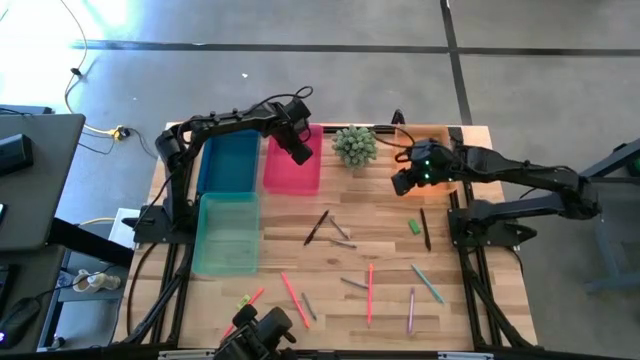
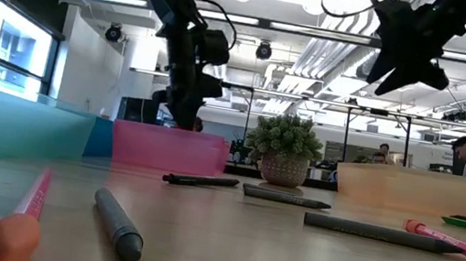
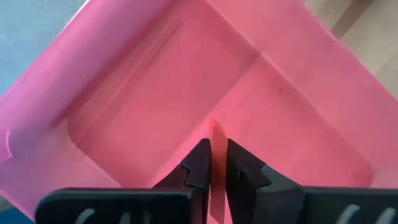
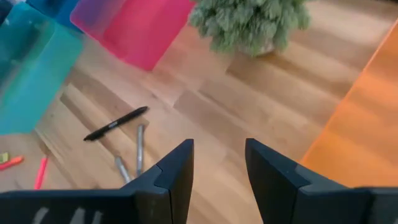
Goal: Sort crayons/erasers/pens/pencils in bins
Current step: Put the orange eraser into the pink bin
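My left gripper (image 1: pixel 300 155) hangs over the pink bin (image 1: pixel 292 172), shut on a thin salmon-pink pencil (image 3: pixel 215 134). My right gripper (image 1: pixel 401 182) is open and empty, in the air above the table beside the orange bin (image 4: pixel 360 124). The blue bin (image 1: pixel 228 160) and the teal bin (image 1: pixel 226 235) stand at the left. Loose on the table lie salmon pencils (image 1: pixel 370 293), a purple pencil (image 1: pixel 411 310), a green pencil (image 1: pixel 427 284), black pens (image 1: pixel 316 227) and a green eraser (image 1: pixel 413 227). My left gripper pinches the salmon-pink pencil between its two fingers (image 3: pixel 200 163), pointing down into the pink bin. The pencil runs along the fingers, and its end (image 3: pixel 213 126) shows just past the fingertips. In the low view the gripper (image 2: pixel 184 114) is above the bin's rim.
A round spiky green plant in a pot (image 1: pixel 354 147) stands between the pink bin and my right gripper. Grey sticks (image 1: pixel 341 229) lie mid-table. More sticks and a small yellow piece (image 1: pixel 243 299) lie near the front edge.
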Tool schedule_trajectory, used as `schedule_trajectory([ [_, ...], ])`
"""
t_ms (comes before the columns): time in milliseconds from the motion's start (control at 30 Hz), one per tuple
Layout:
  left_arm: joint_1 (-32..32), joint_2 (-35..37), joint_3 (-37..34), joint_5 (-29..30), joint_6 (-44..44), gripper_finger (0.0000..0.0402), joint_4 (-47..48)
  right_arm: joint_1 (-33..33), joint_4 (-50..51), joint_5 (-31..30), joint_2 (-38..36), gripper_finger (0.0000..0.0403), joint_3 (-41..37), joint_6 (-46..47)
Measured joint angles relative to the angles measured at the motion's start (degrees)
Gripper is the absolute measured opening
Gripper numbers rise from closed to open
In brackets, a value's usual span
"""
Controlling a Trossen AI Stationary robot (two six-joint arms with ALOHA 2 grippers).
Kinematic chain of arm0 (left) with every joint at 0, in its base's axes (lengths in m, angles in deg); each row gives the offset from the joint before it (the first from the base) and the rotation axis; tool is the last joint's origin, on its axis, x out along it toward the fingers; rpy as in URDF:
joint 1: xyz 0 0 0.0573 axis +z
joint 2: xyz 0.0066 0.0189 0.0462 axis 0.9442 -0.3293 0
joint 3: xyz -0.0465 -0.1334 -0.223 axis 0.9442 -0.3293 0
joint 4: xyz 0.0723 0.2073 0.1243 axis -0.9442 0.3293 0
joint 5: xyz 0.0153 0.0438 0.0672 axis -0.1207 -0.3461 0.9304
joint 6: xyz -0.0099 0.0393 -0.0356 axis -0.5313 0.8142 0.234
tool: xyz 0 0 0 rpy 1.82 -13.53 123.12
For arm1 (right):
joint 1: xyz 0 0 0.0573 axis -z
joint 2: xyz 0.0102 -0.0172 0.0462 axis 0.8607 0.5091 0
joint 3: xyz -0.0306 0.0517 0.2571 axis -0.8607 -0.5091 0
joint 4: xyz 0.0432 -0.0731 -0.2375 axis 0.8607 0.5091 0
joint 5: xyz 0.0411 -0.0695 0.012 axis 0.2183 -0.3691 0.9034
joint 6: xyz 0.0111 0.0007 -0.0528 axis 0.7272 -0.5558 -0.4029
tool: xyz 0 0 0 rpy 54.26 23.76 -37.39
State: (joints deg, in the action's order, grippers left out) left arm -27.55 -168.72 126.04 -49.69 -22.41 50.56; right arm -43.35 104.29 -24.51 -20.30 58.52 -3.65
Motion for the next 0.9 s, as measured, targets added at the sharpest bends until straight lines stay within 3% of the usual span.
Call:
schedule_trajectory([
  [367, 0.0, 0.0, 0.0, 0.0, 2.5, 0.0084, 0.1, -9.3, 1.1, -4.5, 6.0, 0.0138, 0.0, 10.3],
  [767, 1.0, 0.0, 0.3, -0.2, -1.8, 0.0199, 0.4, -13.2, 3.8, -8.4, 8.3, 0.0138, 0.0, 17.1],
  [900, 1.0, 0.0, 0.3, -10.0, -2.2, 0.0219, 1.1, -13.2, 0.4, -9.7, 8.3, 0.0138, 0.0, 16.2],
])
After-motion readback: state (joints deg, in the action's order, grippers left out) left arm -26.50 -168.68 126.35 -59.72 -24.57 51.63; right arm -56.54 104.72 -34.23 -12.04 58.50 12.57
